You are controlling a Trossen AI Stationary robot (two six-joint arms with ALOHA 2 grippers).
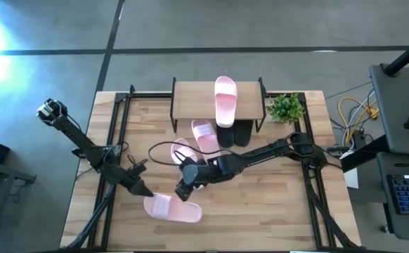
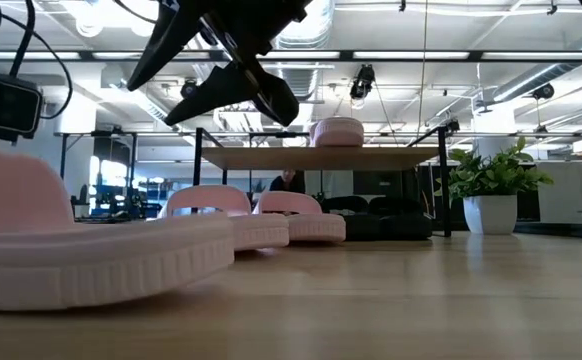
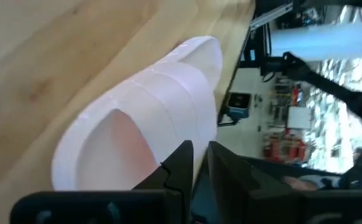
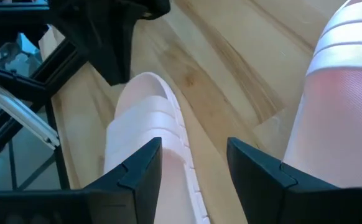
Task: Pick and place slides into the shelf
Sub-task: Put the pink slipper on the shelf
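A pale pink slide (image 1: 173, 208) (image 2: 91, 255) lies near the table's front edge. My left gripper (image 1: 145, 190) (image 3: 200, 163) is at its left end, fingers almost together. My right gripper (image 1: 185, 186) (image 4: 193, 162) (image 2: 233, 100) hangs open above the same slide (image 4: 147, 124), touching nothing. The shelf (image 1: 194, 102) (image 2: 321, 157) stands at the far middle with one pink slide (image 1: 225, 100) lying on its top. Two black slides (image 1: 236, 133) rest on the table under it. Two more pink slides (image 1: 204, 135) (image 1: 185, 150) lie on the table in front of it. My left gripper holds nothing; its two fingers are just above the pink slide's edge (image 3: 199, 140) at its strap end. They come nearly level from the table's left, tipped slightly down. The slide's sole rests on the table.
A potted plant (image 1: 285, 109) (image 2: 491, 195) stands right of the shelf. Black frame rails (image 1: 117, 133) (image 1: 310, 140) run along the table's left and right sides. Bare wood (image 1: 261, 211) lies at the front right.
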